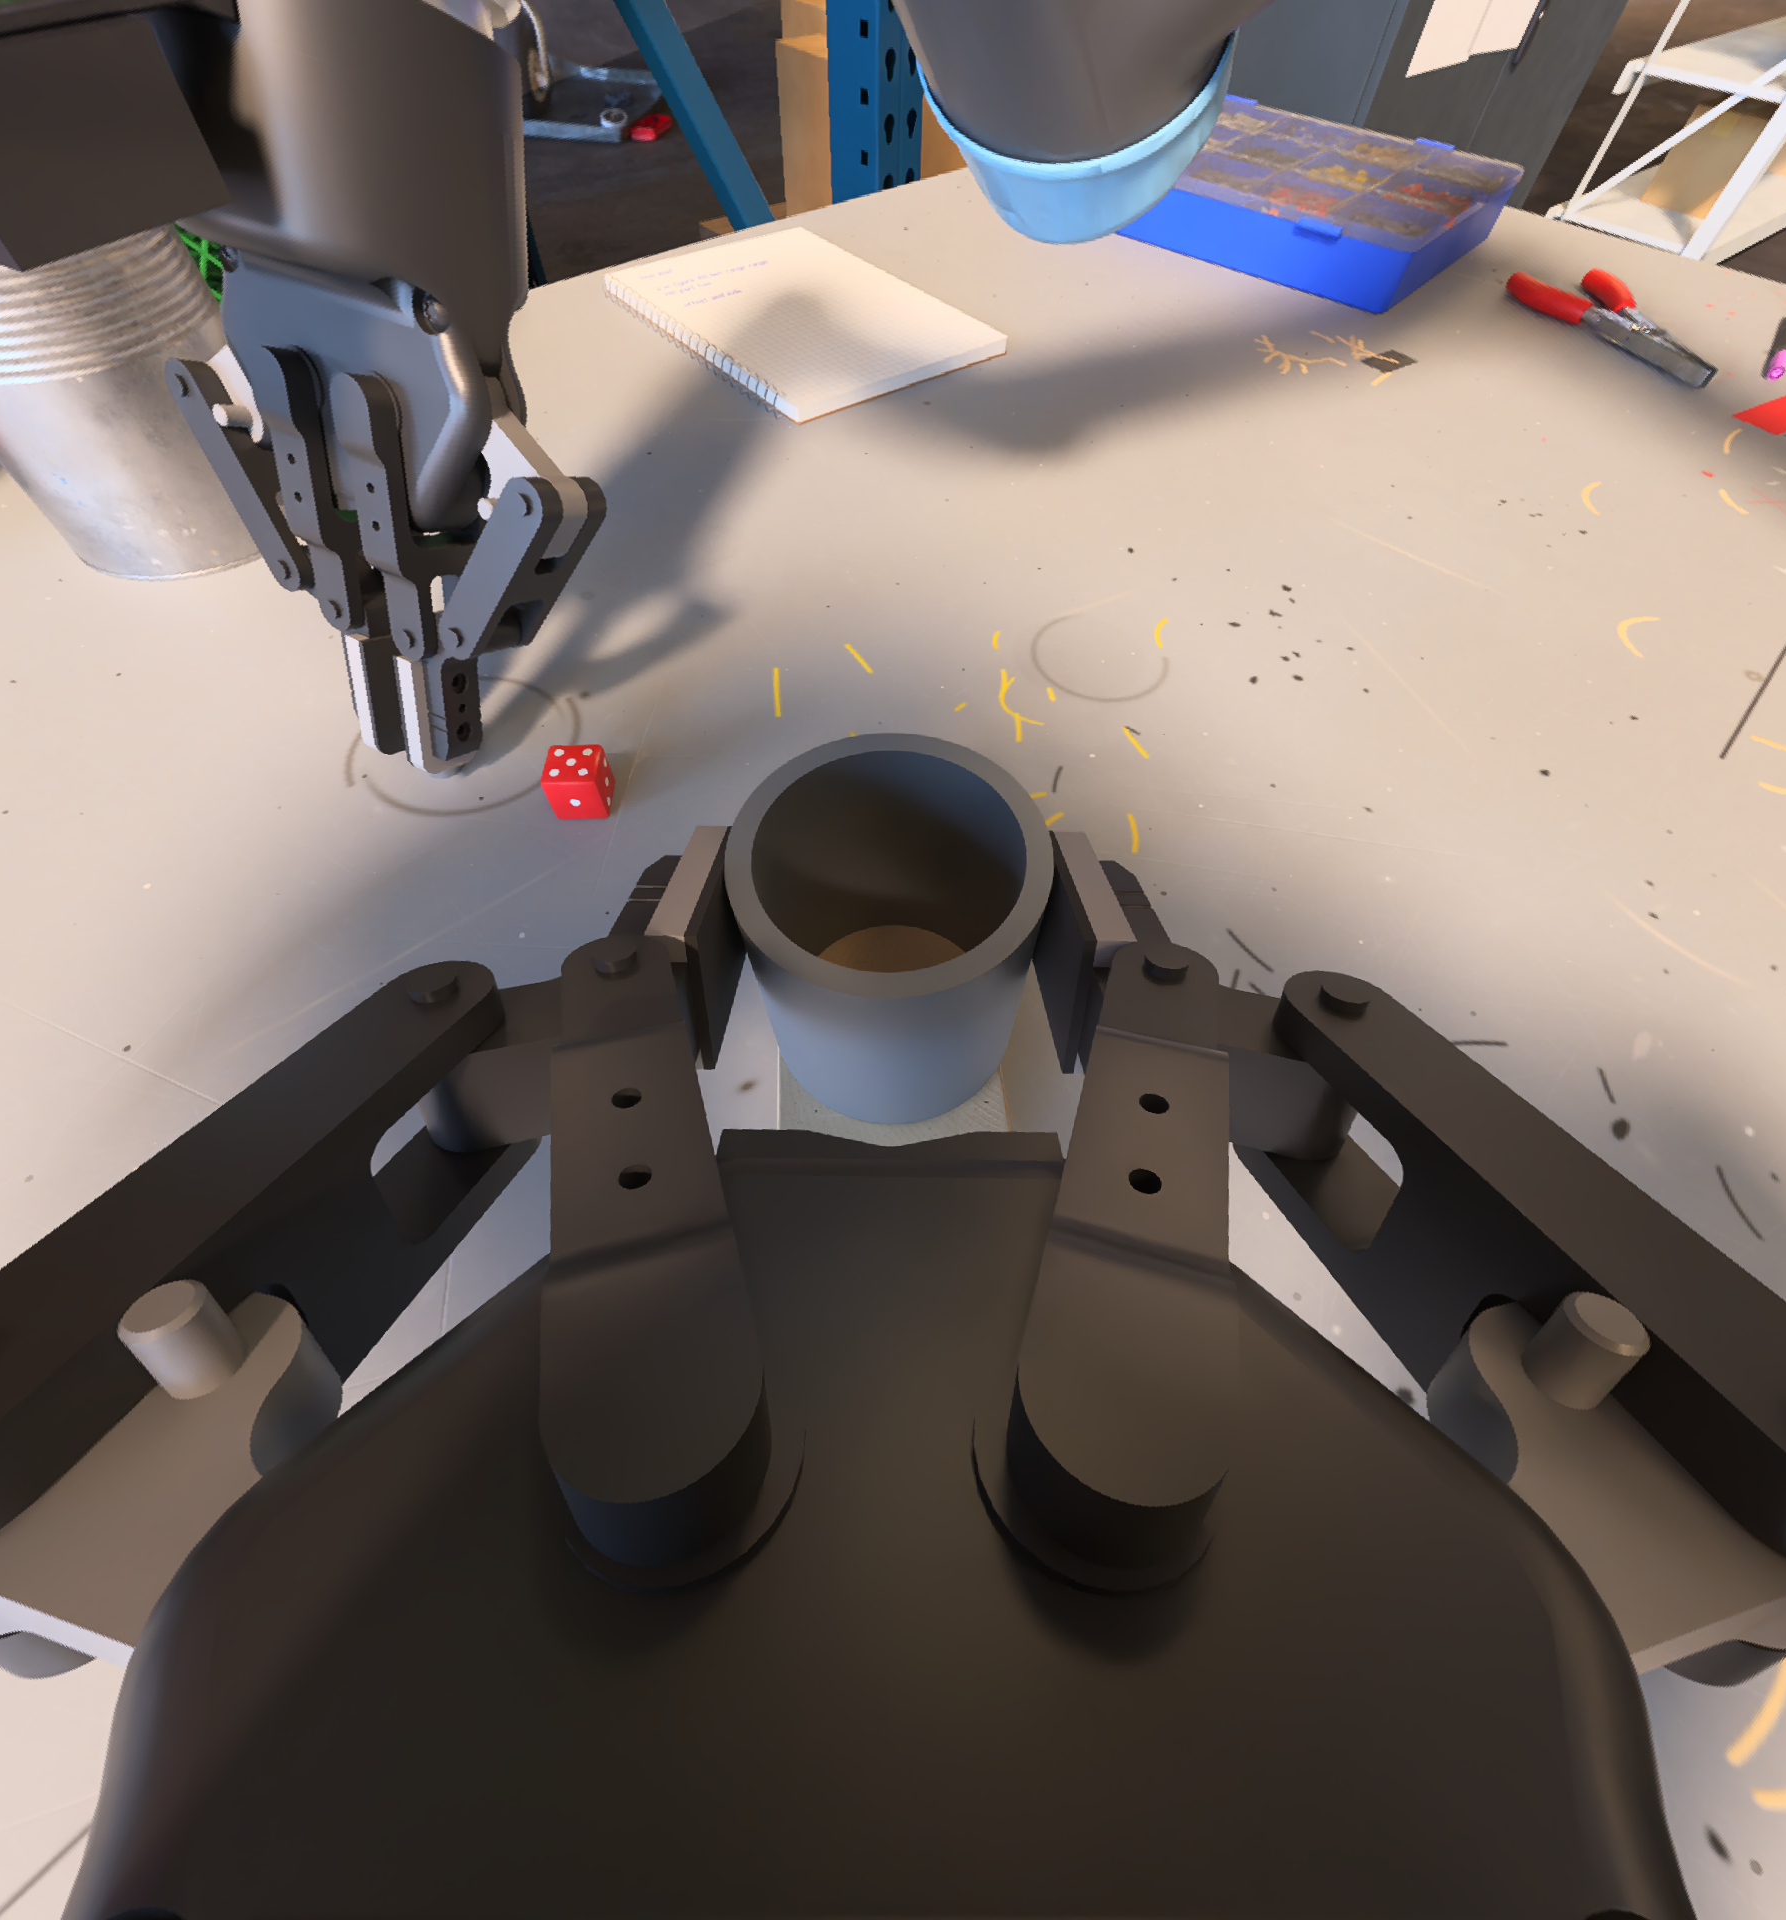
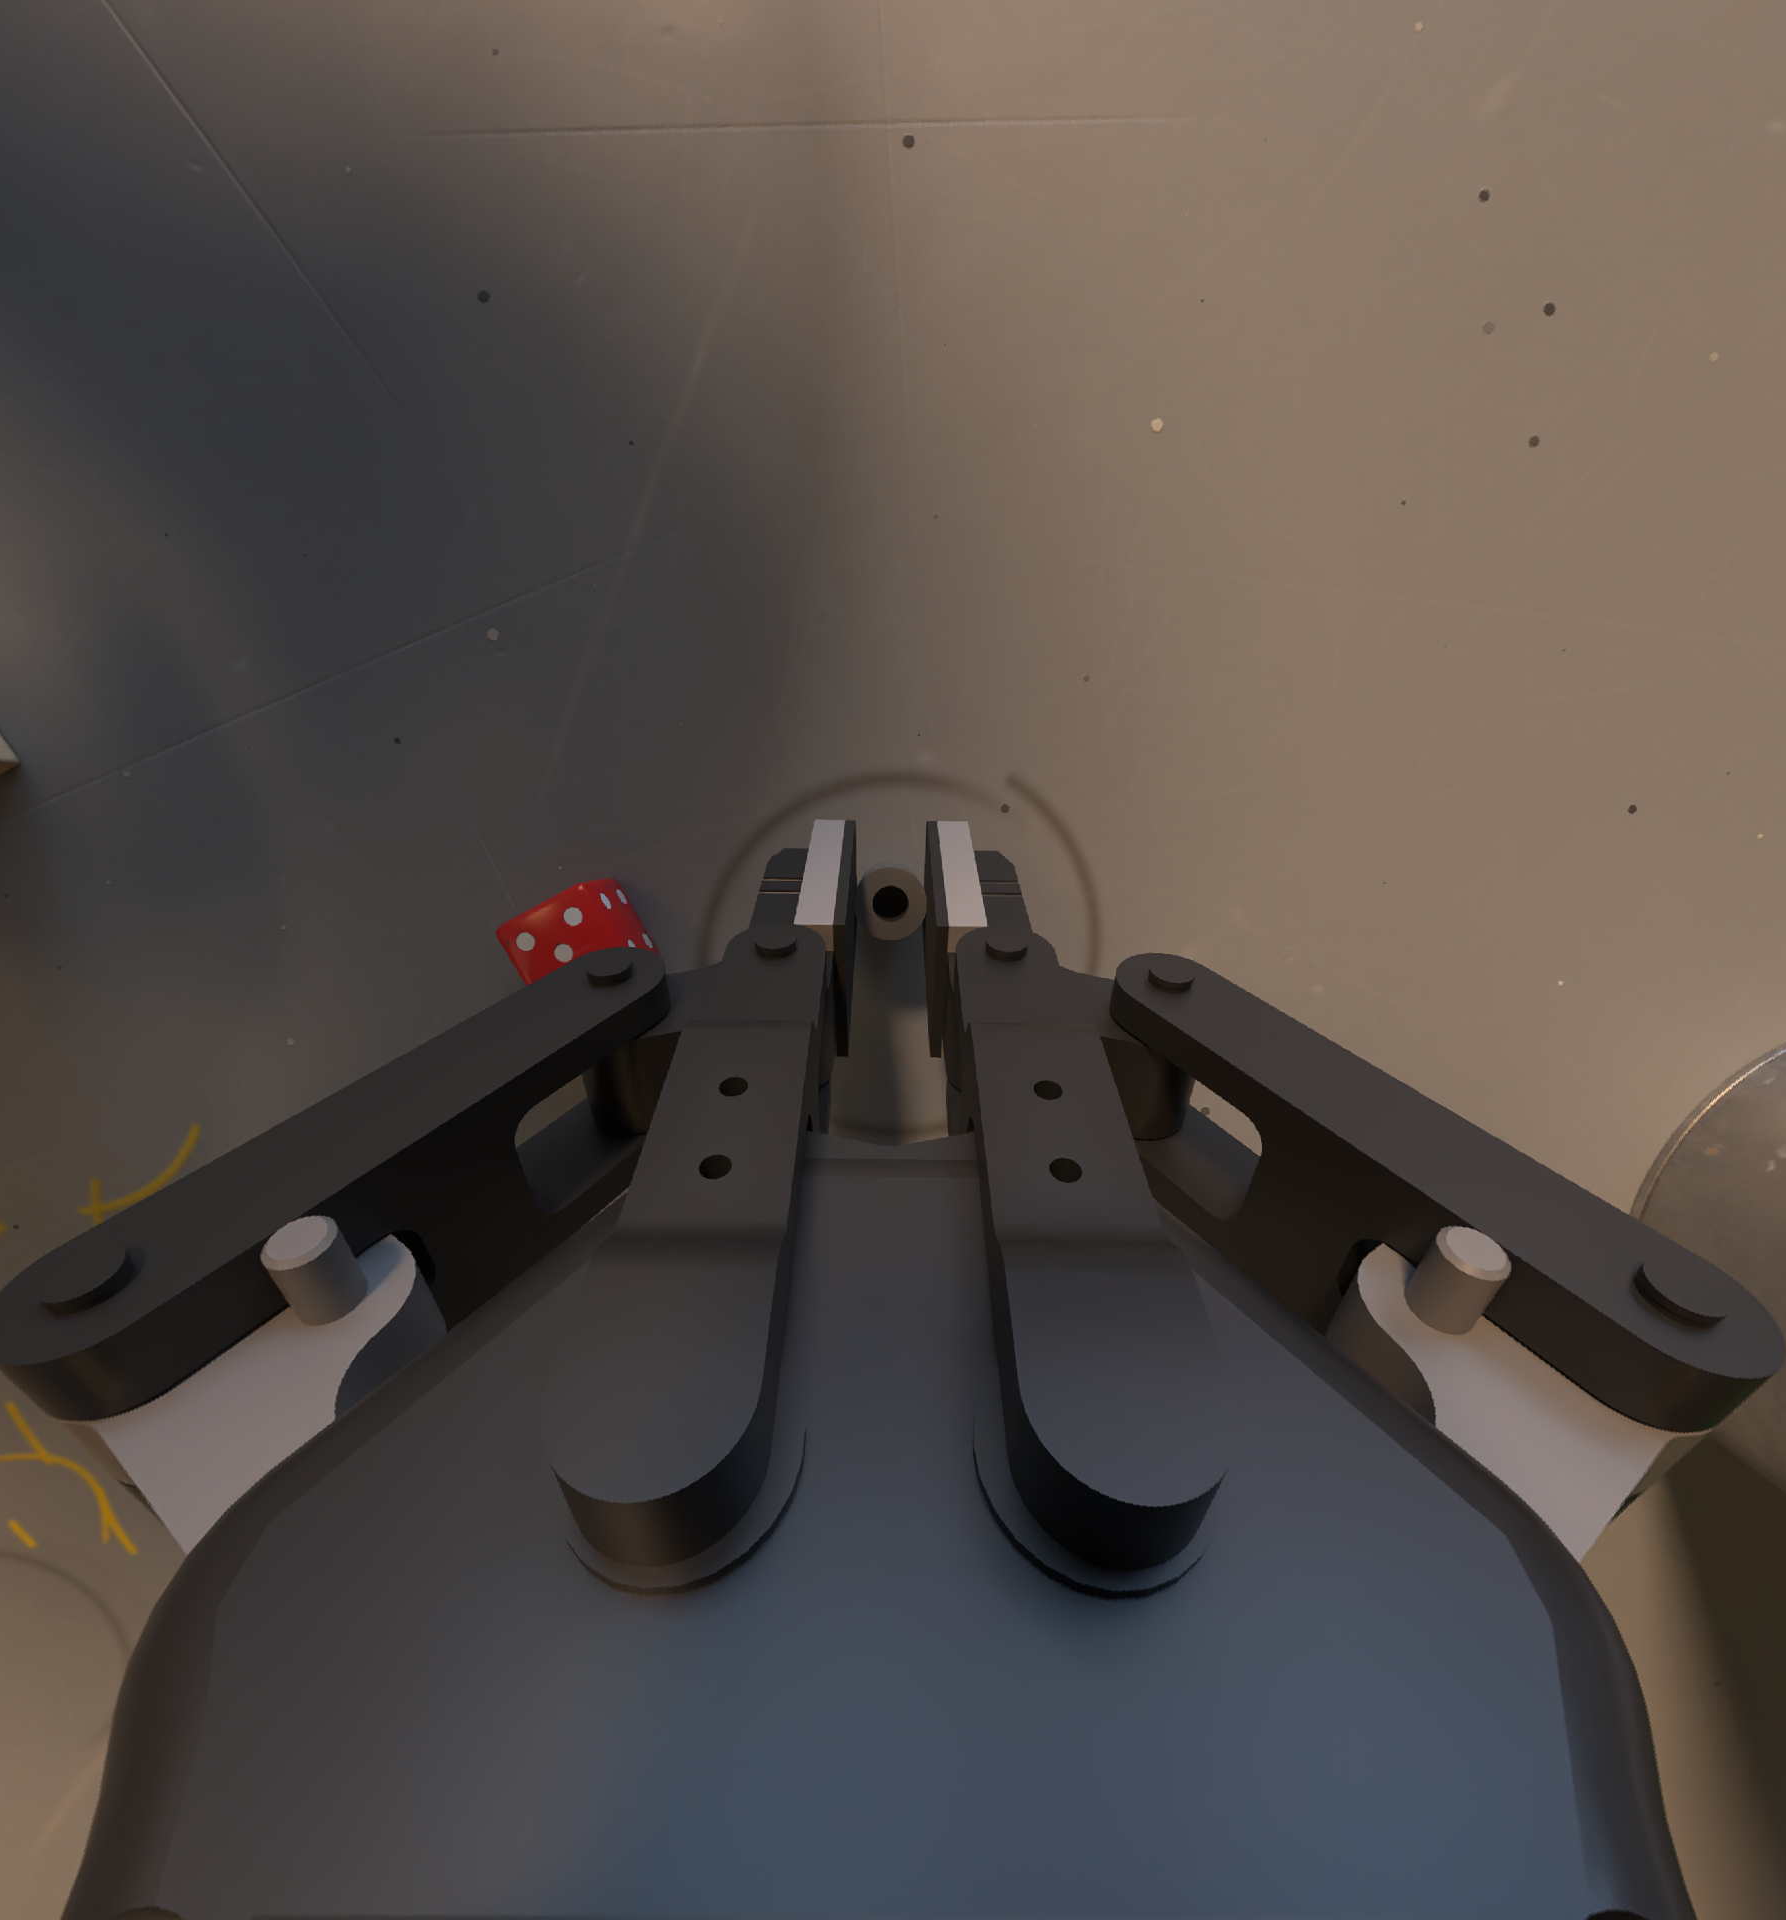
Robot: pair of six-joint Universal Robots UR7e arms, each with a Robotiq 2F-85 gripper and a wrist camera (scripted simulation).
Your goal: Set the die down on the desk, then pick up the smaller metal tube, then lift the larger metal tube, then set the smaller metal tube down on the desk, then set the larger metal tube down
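Note:
My left gripper (image 1: 889,868) is shut on the larger metal tube (image 1: 889,1039), a wide dark grey open cylinder held upright by its sides over a pale wooden block (image 1: 977,1120). My right gripper (image 2: 890,873) points straight down, shut on the smaller metal tube (image 2: 890,902), a thin grey tube between the pads. Its tips are at desk level inside a pencilled ring, and it also shows in the left wrist view (image 1: 421,743). The red die (image 1: 577,781) lies on the desk (image 1: 1284,831) beside the right gripper (image 2: 572,928).
A big silver threaded cylinder (image 1: 68,416) stands behind the right gripper and at the right edge of the right wrist view (image 2: 1762,1247). A spiral notepad (image 1: 806,322), a blue parts box (image 1: 1325,208), red-handled pliers (image 1: 1606,312) and a marker (image 1: 1782,343) lie at the back.

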